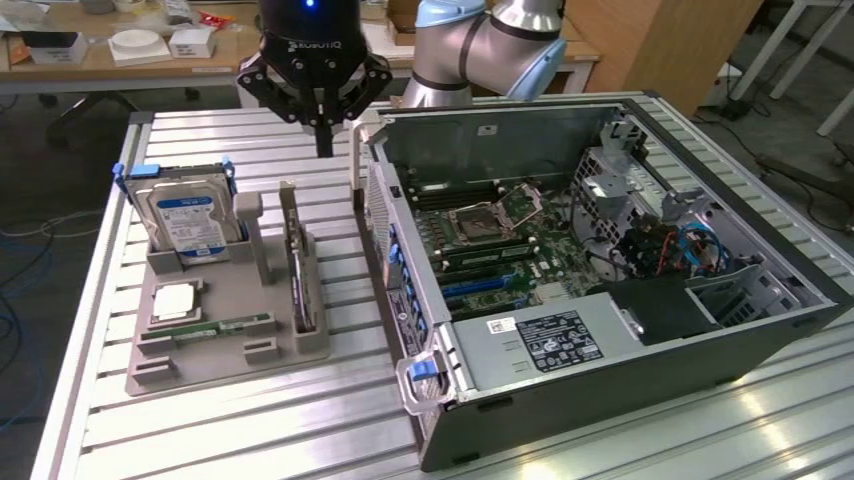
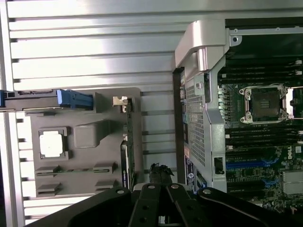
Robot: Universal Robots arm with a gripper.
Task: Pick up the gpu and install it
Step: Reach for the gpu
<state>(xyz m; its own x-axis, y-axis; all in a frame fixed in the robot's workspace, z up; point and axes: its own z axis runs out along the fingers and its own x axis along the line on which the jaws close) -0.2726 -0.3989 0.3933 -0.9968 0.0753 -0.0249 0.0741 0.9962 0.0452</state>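
The gpu (image 1: 302, 285) is a thin dark card standing on edge in a slot on the exterior view's right side of the grey parts holder (image 1: 220, 350). My gripper (image 1: 324, 148) hangs above the table behind the holder, between it and the open computer case (image 1: 627, 330). Its fingers are shut with nothing between them, well above and behind the gpu. In the wrist view the gpu (image 2: 129, 127) appears edge-on beside the holder (image 2: 90, 135), a short way off from my shut gripper (image 2: 161, 171).
A silver hard drive (image 1: 187, 222) with blue rails stands upright at the holder's back. A square processor (image 1: 175, 300) and a green memory stick (image 1: 220, 327) lie in the holder. The case's motherboard (image 1: 494, 240) faces up, with the case wall (image 2: 203, 118) next to the holder.
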